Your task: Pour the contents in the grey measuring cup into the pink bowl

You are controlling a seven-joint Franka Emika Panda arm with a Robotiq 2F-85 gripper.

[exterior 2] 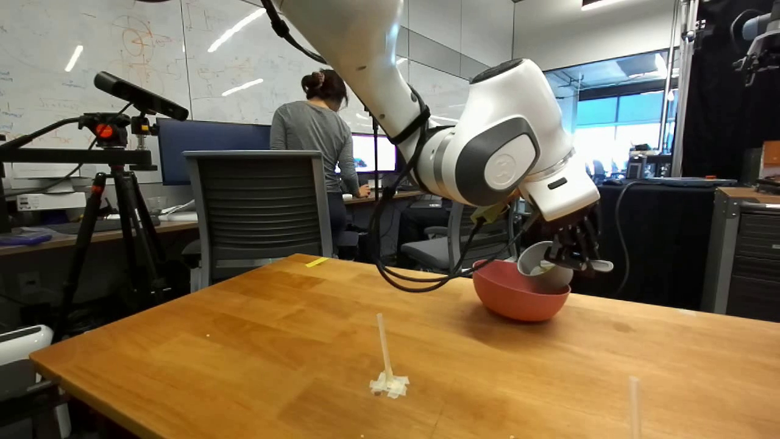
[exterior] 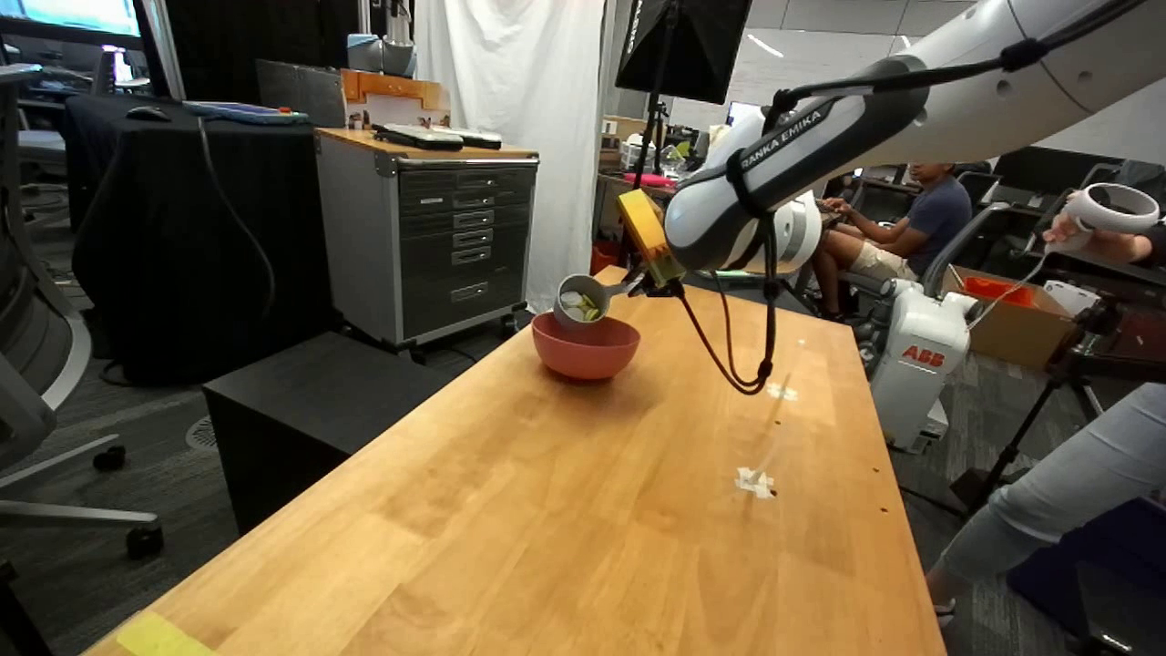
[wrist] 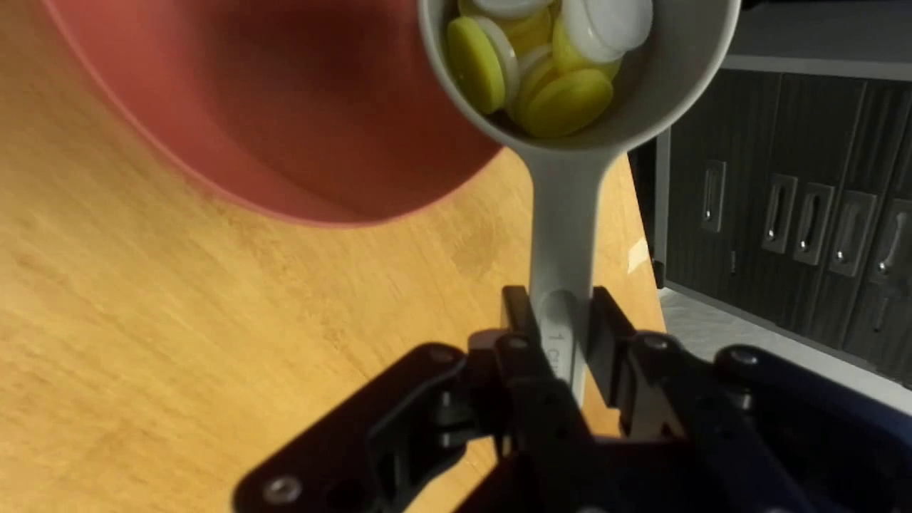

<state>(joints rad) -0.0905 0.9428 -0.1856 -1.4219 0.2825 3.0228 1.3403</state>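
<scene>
Fingers (wrist: 610, 324) pinch the grey measuring cup (wrist: 673, 85) by its handle (wrist: 564, 221), and should it twist as I tip, discs (wrist: 566, 104) could miss the pink bowl (wrist: 335, 149).

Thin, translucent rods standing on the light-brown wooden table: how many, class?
2: in an exterior view, one thin translucent rod stands in white tape; another rod is cut off at bottom.

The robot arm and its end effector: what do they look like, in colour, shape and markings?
The arm is mostly white with rounded joints and dark grey sections. Lettering on it reads "RANKA EMIKA" beside a black strap. Black cables run along it, and a yellow boxy part sits near its end. The end effector is black, with two jointed fingers and round metallic screw heads.
</scene>
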